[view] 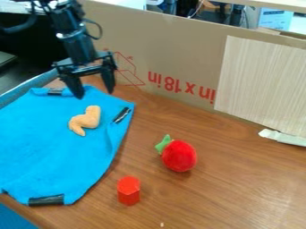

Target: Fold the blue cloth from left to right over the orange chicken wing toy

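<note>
The tan toy (pixel 90 119) lies bent on the blue cloth (pixel 37 129), one end turned toward the top of the view, the other pointing down and left. It looks soft, so a good hold would probably need a square approach from above, the fingers straddling its thicker middle rather than the thin lower tip, with a gentle squeeze. Closing just above the fabric would help avoid pinching a fold, and care is due near the black clip (pixel 121 115) at its right.

The tool (pixel 94 93) hangs near the toy, toward the top of the view, its two fingers spread wide with nothing between them. How high it sits is hard to judge. The toy appears almost directly below it in the view, apart from both fingertips. Farther out, the red plush (pixel 179 156) and red block (pixel 128 191) stand off the cloth on the tabletop (pixel 233 192).
</note>
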Motion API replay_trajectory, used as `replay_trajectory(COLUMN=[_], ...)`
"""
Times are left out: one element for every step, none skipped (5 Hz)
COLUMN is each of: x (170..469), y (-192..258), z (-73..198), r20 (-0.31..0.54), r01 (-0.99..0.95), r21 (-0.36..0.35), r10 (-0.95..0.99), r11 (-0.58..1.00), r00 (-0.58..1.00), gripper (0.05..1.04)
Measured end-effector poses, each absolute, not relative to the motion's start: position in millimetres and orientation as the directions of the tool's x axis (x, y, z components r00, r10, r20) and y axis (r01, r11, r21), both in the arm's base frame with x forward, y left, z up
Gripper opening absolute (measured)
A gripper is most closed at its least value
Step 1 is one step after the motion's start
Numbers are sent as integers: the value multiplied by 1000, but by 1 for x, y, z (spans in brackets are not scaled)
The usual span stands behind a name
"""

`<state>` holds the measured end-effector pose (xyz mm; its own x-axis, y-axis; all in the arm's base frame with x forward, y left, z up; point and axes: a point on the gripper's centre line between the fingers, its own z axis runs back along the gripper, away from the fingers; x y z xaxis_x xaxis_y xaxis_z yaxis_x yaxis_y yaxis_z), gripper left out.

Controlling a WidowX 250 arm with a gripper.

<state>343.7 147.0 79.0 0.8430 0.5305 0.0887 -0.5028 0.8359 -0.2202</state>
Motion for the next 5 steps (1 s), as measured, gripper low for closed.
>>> replay_trajectory(x=[333, 321, 302, 284, 265], y=[169, 193, 215, 227, 248], z=[74, 74, 59, 52, 50], r20=[107, 120, 100, 97, 97], r01=[-532, -551, -577, -570, -588], r21=[-211, -221, -212, -191, -166], r10=[560, 583, 605, 593, 606], r11=[820, 805, 788, 799, 792], r00=[821, 803, 790, 799, 789], gripper=[999, 999, 999, 999, 999])
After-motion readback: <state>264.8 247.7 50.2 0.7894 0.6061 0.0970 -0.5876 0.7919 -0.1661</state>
